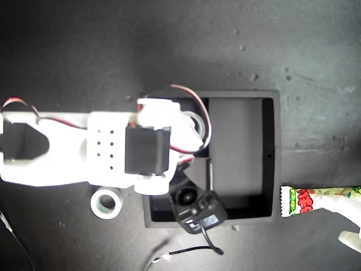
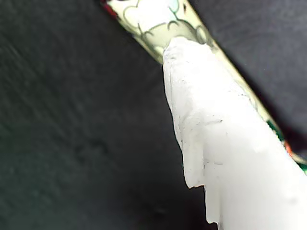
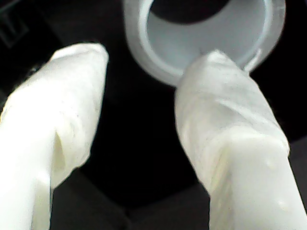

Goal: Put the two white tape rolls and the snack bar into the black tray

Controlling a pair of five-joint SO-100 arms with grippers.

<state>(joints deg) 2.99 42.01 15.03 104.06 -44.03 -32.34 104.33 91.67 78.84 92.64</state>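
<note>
The black tray (image 1: 276, 158) lies in the middle of the exterior view. One white tape roll (image 1: 197, 121) sits in its far small compartment, partly under my second arm. My second gripper (image 3: 151, 57) is open just in front of this roll (image 3: 201, 33), one fingertip (image 3: 216, 62) at its rim. The other white tape roll (image 1: 107, 203) lies on the table outside the tray, toward the exterior view's left. The snack bar (image 1: 313, 200) lies off the tray's near corner at the exterior view's right. My first gripper (image 1: 341, 217) is shut on the snack bar (image 2: 158, 19).
The second arm's white body (image 1: 84, 149) spans from the exterior view's left to the tray. Its black camera (image 1: 194, 206) hangs over the tray's near small compartment. A loose black cable (image 1: 180, 251) lies in front of the tray. The table is dark and matte.
</note>
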